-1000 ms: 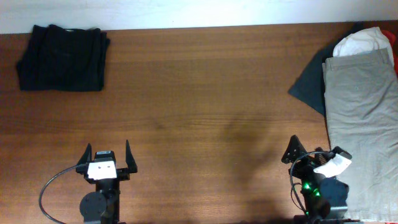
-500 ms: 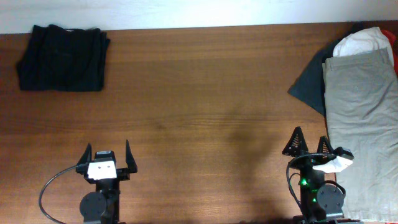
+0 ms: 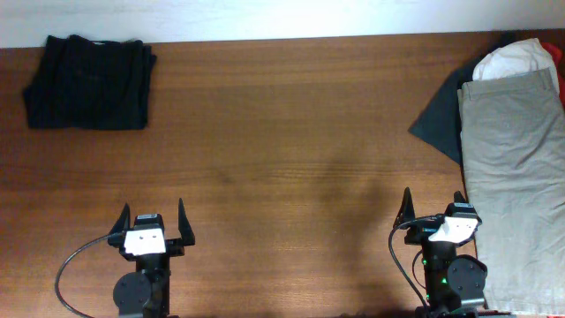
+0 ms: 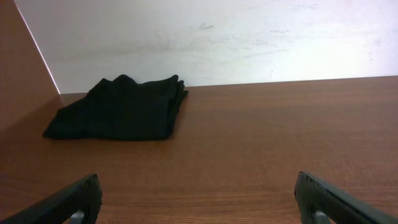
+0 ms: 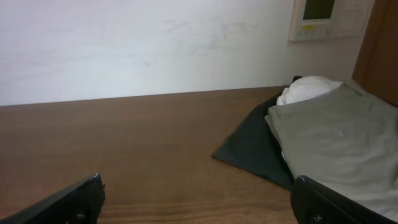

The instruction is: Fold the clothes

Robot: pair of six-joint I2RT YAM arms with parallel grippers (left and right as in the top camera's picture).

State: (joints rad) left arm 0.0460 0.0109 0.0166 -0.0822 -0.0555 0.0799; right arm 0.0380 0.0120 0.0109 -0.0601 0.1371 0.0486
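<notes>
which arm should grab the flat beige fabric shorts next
Probably right: the right gripper sits open beside the flat beige fabric shorts, while the left gripper is far across the wooden table.

A brown wooden worktop (image 3: 282, 132) fills the overhead view. In its far left corner lie the black shorts (image 3: 88, 81), folded into a compact rectangle. Along the right edge the beige shorts (image 3: 516, 177) lie flat and lengthwise on top of a pile. A white garment (image 3: 514, 60) bunches just beyond their waistband, a dark grey garment (image 3: 439, 124) juts out from under their left side, and a sliver of a red garment (image 3: 561, 84) shows at the frame edge. At the near edge, the left pincer (image 3: 152, 218) sits with its fingers spread apart over bare wood. The right pincer (image 3: 433, 210) is likewise spread, just beside the beige shorts.
</notes>
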